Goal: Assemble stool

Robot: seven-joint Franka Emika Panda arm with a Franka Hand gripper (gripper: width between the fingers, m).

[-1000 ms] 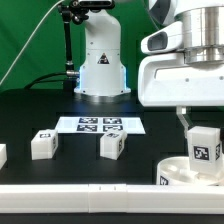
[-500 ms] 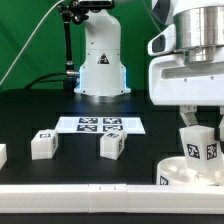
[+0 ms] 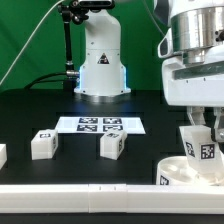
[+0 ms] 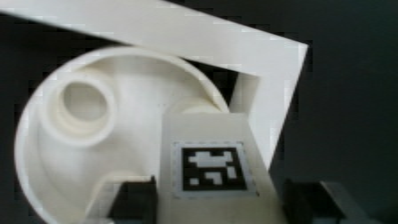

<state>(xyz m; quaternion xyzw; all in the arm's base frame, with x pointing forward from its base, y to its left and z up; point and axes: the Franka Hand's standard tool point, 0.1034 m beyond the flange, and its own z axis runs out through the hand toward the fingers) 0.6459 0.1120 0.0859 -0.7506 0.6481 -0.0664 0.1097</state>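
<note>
Over the seat [image 3: 176, 172], pincer [image 3: 200, 128] grips a leg [image 3: 204, 150], seemingly touching; loose legs [image 3: 113, 145] lie apart.

You have a white stool leg [image 3: 203, 148] at the lower right of the exterior view, and its face carries a black-and-white square tag. The round seat [image 3: 183, 172] there is plain white, with a tag on its side. The loose leg at lower left [image 3: 43, 144] and the loose leg at centre [image 3: 113, 145] are white, each with a tag. The marker board [image 3: 100, 124] shows black-and-white tags on white. The table [image 3: 30, 115] is black, the backdrop [image 3: 25, 30] green and the border rail [image 3: 80, 192] white.
</note>
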